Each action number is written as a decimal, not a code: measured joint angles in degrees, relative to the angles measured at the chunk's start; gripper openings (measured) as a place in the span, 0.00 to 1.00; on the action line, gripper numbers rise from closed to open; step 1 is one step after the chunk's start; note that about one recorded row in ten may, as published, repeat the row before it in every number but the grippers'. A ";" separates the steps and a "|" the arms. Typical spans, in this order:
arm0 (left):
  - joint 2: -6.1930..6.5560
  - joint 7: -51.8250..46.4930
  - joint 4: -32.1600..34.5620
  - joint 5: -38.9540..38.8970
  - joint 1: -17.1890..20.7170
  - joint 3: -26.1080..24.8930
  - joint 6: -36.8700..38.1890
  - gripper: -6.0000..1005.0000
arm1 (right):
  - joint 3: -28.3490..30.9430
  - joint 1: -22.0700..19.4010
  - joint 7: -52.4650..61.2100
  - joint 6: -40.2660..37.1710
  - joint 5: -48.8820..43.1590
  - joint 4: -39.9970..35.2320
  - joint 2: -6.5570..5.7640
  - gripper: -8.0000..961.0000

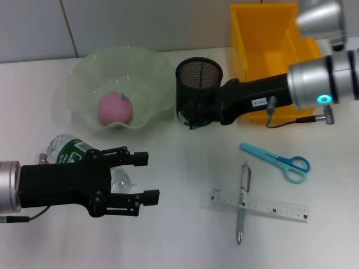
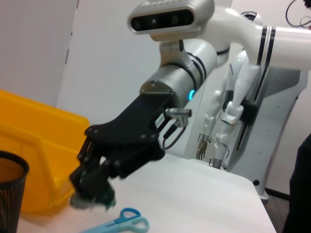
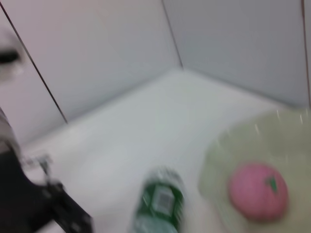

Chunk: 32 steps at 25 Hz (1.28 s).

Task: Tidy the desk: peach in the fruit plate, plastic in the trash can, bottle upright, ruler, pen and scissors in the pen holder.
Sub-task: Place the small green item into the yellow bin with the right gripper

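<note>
A pink peach lies in the pale green fruit plate at the back left. The green-labelled bottle lies on its side at the front left. My left gripper hovers open over its clear end. My right gripper hangs in front of the black mesh pen holder, shut on a crumpled piece of plastic. The yellow trash can stands behind it. Blue scissors, a pen and a clear ruler lie on the table at the front right.
The pen lies across the ruler. In the right wrist view the bottle, peach and fruit plate show blurred. White walls close the back of the table.
</note>
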 joint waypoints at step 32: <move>-0.22 -1.60 -0.25 -1.88 -0.80 -0.19 -1.33 0.86 | 20.01 -8.70 -28.10 16.94 31.30 10.40 -0.27 0.15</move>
